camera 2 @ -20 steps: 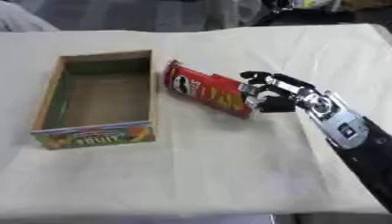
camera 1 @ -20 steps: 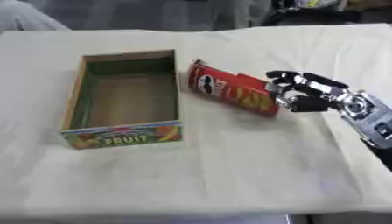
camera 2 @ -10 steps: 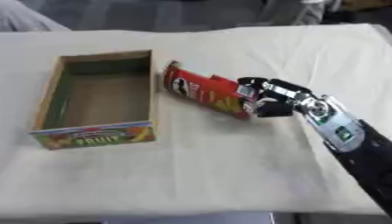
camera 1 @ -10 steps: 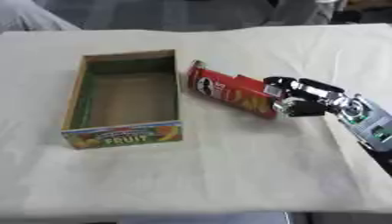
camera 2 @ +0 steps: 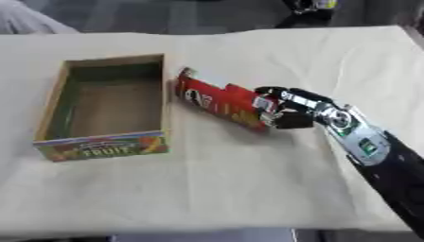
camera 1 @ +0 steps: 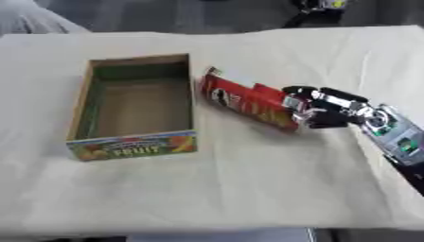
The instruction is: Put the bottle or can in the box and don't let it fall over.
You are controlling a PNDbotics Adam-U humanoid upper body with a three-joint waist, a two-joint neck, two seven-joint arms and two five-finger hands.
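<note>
Red can (camera 1: 248, 101) lies on side on bench (camera 1: 248, 189), long axis diagonal: upper end just beside box (camera 1: 136, 106) right wall, lower end in right robot hand (camera 1: 319, 111), fingers curled round it. Left robot hand unseen.

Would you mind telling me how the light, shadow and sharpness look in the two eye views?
Left eye view: soft, even light, no glare on the cloth; the box has a dim interior; the can and right hand look smeared. Right eye view: the same softness, a faint shadow beneath the can, and the background above the table out of focus.
</note>
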